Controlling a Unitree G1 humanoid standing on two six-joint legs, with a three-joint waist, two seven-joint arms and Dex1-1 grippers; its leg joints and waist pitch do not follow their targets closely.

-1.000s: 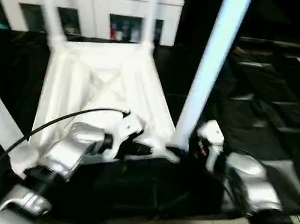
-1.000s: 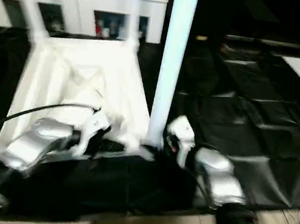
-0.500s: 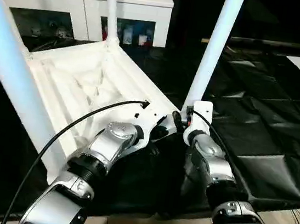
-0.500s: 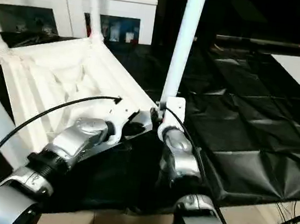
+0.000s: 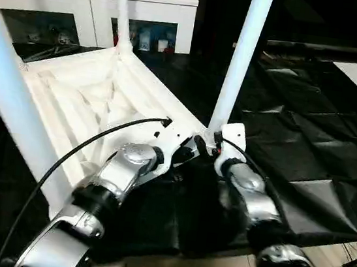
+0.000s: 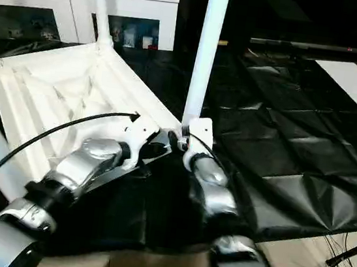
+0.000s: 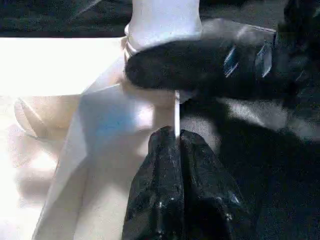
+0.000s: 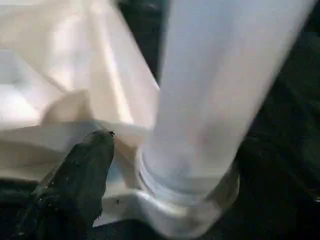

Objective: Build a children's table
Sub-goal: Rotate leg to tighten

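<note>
Children's table [image 5: 85, 95] lying upside down, legs standing up, left claw [image 7: 177, 145] pinching its rim edge, right claw [image 7: 200, 67] spreading around near leg [image 5: 240, 63] base

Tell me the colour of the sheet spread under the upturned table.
Black and glossy, the sheet is creased into squares; clearest in the right eye view.

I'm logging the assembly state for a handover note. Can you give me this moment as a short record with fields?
Work: white plastic children's table, upside down on black sheeting, ribbed underside up
Legs: white tapered tubes standing in the corner sockets; nearest one by the grippers
Left gripper: jaws shut on the tabletop's thin edge
Right gripper: at the base of the nearest leg
Background: white cabinet with glass doors
</note>
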